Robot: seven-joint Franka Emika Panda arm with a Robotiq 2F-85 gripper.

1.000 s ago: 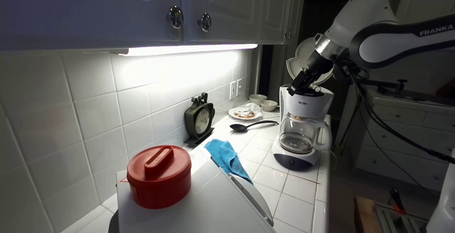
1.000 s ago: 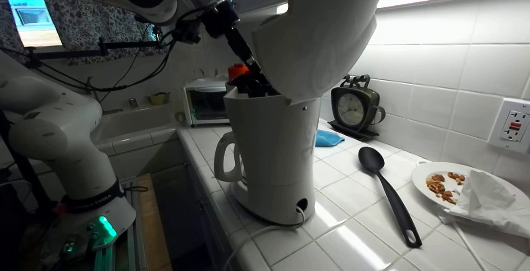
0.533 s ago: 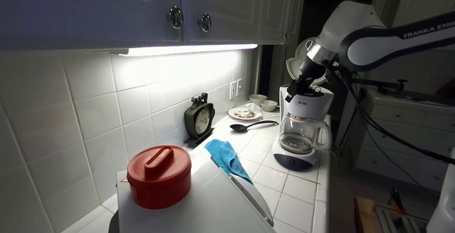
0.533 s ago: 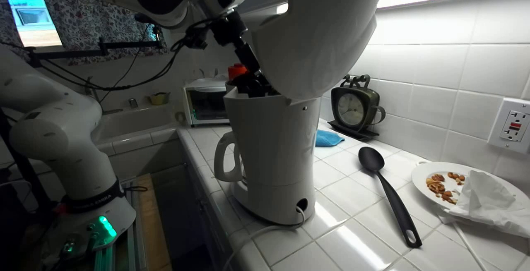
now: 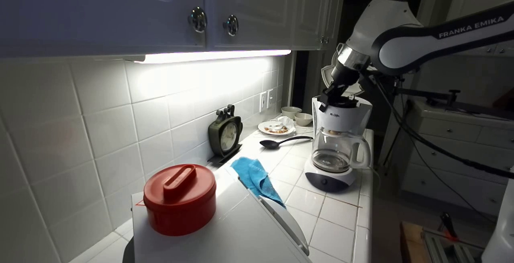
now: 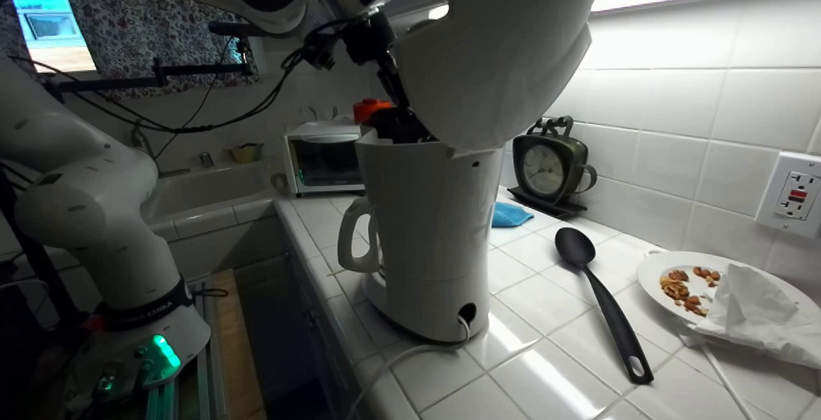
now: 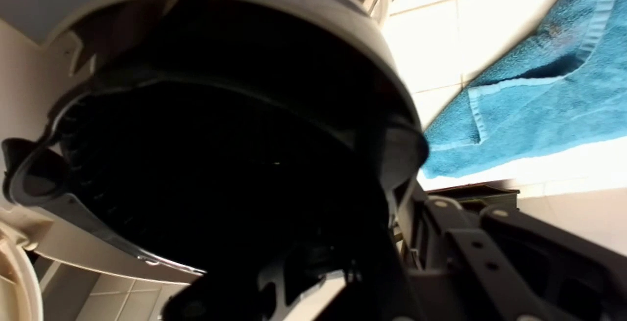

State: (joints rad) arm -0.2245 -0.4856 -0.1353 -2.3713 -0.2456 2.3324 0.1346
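A white coffee maker (image 5: pixel 345 118) stands on the counter in both exterior views, its lid (image 6: pixel 507 54) raised. A black filter basket (image 7: pixel 220 154) sits in its open top, its inside very dark in the wrist view. My gripper (image 7: pixel 397 208) reaches down at the basket's side tab (image 7: pixel 402 157). One finger (image 7: pixel 416 213) is outside the basket wall and the other is lost in the dark on the inner side. The jaws stand close together, shut on the basket's edge; the exact contact is hidden. Below the basket, the glass carafe (image 5: pixel 330 158) is in place.
A blue towel (image 5: pixel 257 178), a green clock (image 5: pixel 225 134) and a black spoon (image 6: pixel 603 298) lie or stand nearby. A plate (image 6: pixel 660 292) holds nuts and a napkin. The white toaster oven (image 5: pixel 225 231) bears a red lidded pot (image 5: pixel 180 202). Upper cabinets (image 5: pixel 257 10) overhang the counter.
My gripper has come down and across to the basket's edge, and its jaws have drawn together. In the last half second the whole coffee maker has shifted slightly along with it.
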